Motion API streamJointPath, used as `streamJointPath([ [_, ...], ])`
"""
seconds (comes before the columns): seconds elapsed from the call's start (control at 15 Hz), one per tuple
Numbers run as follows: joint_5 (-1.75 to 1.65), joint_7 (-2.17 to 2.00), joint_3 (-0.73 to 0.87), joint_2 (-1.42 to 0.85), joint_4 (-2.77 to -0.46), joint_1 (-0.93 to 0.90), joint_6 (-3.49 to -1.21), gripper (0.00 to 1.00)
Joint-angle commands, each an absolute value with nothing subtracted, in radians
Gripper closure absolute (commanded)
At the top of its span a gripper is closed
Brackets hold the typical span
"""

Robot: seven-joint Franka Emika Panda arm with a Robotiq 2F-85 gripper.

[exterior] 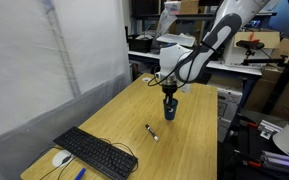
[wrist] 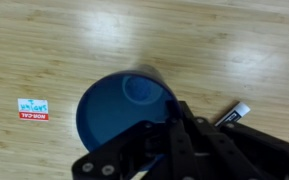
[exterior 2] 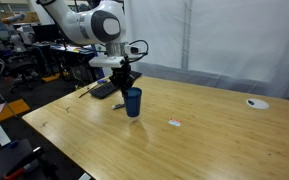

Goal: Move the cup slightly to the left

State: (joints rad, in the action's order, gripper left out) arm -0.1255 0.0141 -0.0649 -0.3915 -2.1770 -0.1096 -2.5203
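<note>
The dark blue cup [exterior: 170, 109] is held upright just above the wooden table in both exterior views [exterior 2: 133, 102]. In the wrist view it fills the middle [wrist: 119, 110], seen from above with its inside showing. My gripper [exterior: 169, 92] is right over it, fingers down at the rim [exterior 2: 128, 82]. In the wrist view the black fingers [wrist: 169, 140] straddle the cup's near rim and look closed on it. The fingertips themselves are hidden by the gripper body.
A black-and-white marker pen [exterior: 151, 132] lies on the table close to the cup [wrist: 235, 112]. A black keyboard [exterior: 94, 153] and a white round cable-hole cover sit near one table end. A small red-and-white label [wrist: 32, 109] [exterior 2: 174, 123] lies beside the cup.
</note>
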Motion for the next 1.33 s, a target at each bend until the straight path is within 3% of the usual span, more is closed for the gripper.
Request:
streamJointPath([
  [0.0, -0.131, -0.005, -0.069, -0.399, -2.188, -0.128, -2.563, 0.99],
  [1.07, -0.171, -0.076, -0.054, -0.453, -2.196, -0.194, -2.593, 0.99],
  [1.13, -0.171, -0.078, -0.055, -0.453, -2.196, -0.194, -2.590, 0.70],
  [1.27, -0.170, -0.082, -0.055, -0.453, -2.197, -0.196, -2.588, 0.64],
])
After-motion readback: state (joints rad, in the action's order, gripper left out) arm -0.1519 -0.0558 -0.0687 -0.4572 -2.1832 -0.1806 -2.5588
